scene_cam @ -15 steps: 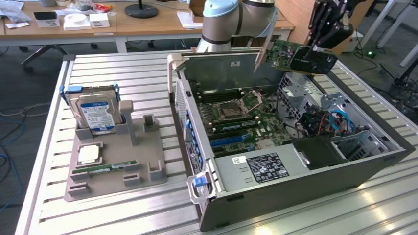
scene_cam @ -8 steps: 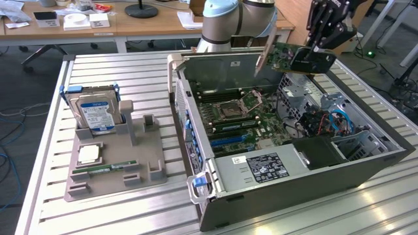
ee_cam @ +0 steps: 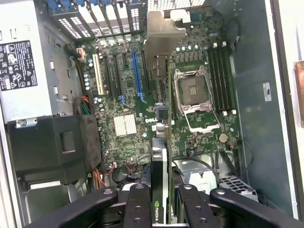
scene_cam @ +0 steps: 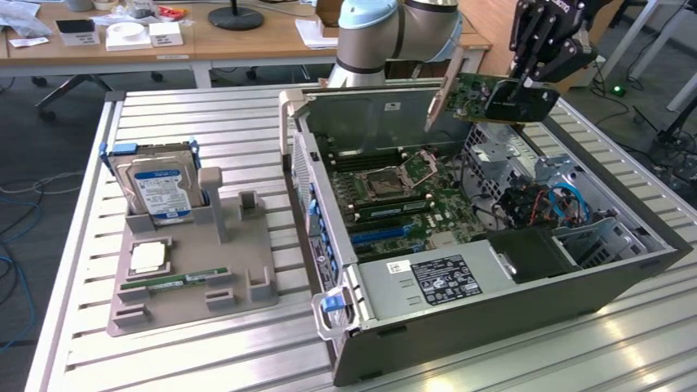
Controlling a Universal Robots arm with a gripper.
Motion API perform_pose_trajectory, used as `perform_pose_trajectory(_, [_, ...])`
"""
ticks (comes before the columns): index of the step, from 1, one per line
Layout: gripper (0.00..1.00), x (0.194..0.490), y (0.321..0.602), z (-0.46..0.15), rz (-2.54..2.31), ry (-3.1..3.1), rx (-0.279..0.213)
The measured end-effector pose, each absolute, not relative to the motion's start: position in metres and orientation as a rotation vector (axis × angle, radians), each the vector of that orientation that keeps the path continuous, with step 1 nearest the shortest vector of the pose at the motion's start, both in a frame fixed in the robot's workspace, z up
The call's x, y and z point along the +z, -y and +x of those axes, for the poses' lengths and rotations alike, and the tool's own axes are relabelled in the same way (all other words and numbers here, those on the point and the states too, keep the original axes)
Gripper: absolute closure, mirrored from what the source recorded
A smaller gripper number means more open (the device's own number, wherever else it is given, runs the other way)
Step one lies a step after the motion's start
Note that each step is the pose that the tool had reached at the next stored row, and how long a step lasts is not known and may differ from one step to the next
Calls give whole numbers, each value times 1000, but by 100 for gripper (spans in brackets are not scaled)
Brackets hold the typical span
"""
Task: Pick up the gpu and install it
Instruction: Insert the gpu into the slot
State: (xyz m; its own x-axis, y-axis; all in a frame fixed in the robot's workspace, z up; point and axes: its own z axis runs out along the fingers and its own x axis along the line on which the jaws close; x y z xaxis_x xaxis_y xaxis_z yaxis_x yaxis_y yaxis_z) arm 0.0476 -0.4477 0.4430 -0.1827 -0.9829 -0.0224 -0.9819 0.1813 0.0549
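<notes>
The gpu (scene_cam: 485, 96), a green card with a black cooler and a silver end bracket, hangs in the air above the far side of the open computer case (scene_cam: 610, 282). My gripper (scene_cam: 525, 85) is shut on its black cooler end. In the wrist view the gpu (ee_cam: 160, 156) shows edge-on between my fingers (ee_cam: 137, 204), with its bracket pointing away over the motherboard (ee_cam: 128, 126). The card sits well above the board and between the blue slot (ee_cam: 136, 76) and the CPU socket (ee_cam: 194, 90).
A grey parts tray (scene_cam: 256, 265) on the exterior view's left holds a silver hard drive (scene_cam: 162, 189), a CPU (scene_cam: 149, 259) and a memory stick (scene_cam: 175, 281). The power supply (scene_cam: 436, 282) and a black shroud (ee_cam: 57, 147) fill the case's near end. Cables (scene_cam: 561, 204) lie inside.
</notes>
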Motion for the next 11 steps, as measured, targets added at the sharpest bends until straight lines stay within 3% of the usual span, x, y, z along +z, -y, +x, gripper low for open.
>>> perform_pose_trajectory(11, [73,439,448,47,2076,2357,-63])
